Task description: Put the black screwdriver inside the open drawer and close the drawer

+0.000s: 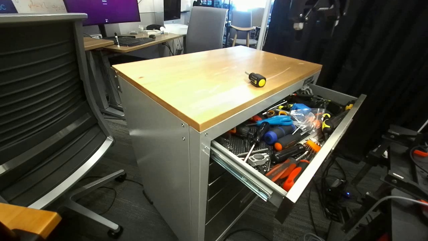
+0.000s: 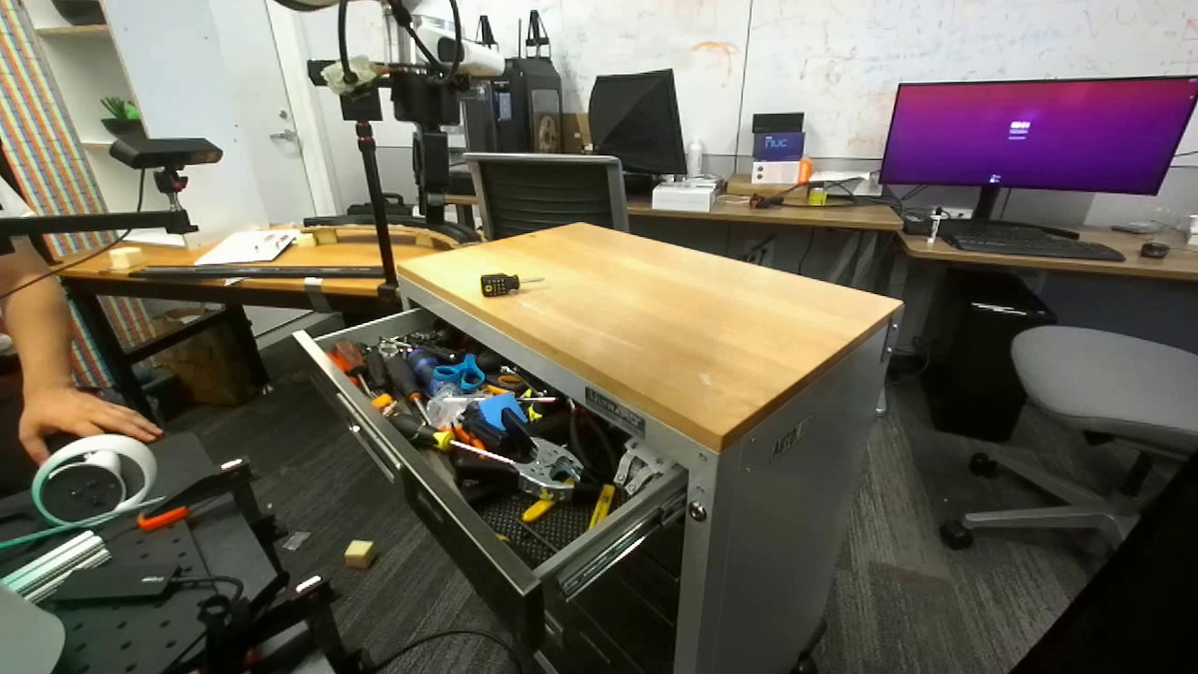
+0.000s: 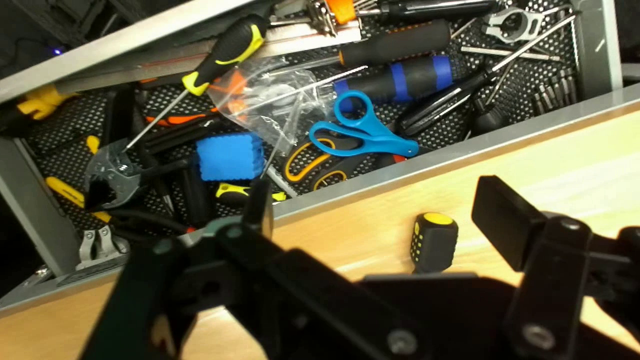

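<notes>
Below the gripper (image 3: 381, 212), whose fingers stand wide apart, holding nothing, the black screwdriver (image 3: 434, 243) rests on the wooden top (image 3: 590, 165). It looks off-centre, so I'd fear one finger landing first and shoving it aside. Lower, to the gripper's side, the open drawer (image 3: 595, 60) is crowded; a stubby handle dropped atop its tools (image 3: 390, 142) could snag and block closing.

The screwdriver (image 1: 257, 80) lies on the tabletop (image 1: 180, 78), near the edge facing the open drawer (image 1: 327, 148). In the wrist view, scissors (image 3: 382, 141) sit in the drawer, right of a bag (image 3: 272, 115); the screwdriver shows between the jaws of the pincer (image 3: 382, 215).
</notes>
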Controlling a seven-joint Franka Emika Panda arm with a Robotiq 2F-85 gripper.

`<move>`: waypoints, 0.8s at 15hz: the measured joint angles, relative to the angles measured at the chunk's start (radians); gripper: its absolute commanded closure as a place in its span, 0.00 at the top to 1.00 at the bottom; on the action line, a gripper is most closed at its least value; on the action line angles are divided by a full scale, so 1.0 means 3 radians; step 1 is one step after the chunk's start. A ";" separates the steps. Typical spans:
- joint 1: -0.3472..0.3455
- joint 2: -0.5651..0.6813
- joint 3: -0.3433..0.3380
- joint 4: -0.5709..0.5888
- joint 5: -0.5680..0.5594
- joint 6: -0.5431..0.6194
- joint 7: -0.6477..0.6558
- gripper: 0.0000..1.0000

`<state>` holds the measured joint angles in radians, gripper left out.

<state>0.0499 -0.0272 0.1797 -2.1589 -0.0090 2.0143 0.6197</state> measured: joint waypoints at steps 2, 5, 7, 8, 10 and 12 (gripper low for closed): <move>0.0118 0.0402 0.0021 0.0256 -0.0116 0.0079 0.0274 1.00; 0.0288 0.1001 -0.0030 0.0719 -0.0310 0.0271 0.0551 1.00; 0.0405 0.1362 -0.0126 0.1069 -0.0417 0.0327 0.0639 1.00; 0.0457 0.1522 -0.0186 0.1237 -0.0452 0.0327 0.0653 1.00; 0.0534 0.1769 -0.0302 0.1498 -0.0472 0.0314 0.0656 1.00; 0.0569 0.1865 -0.0377 0.1616 -0.0471 0.0238 0.0659 1.00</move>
<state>0.2206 0.5323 0.0666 -1.6742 -0.1504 2.0858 0.8174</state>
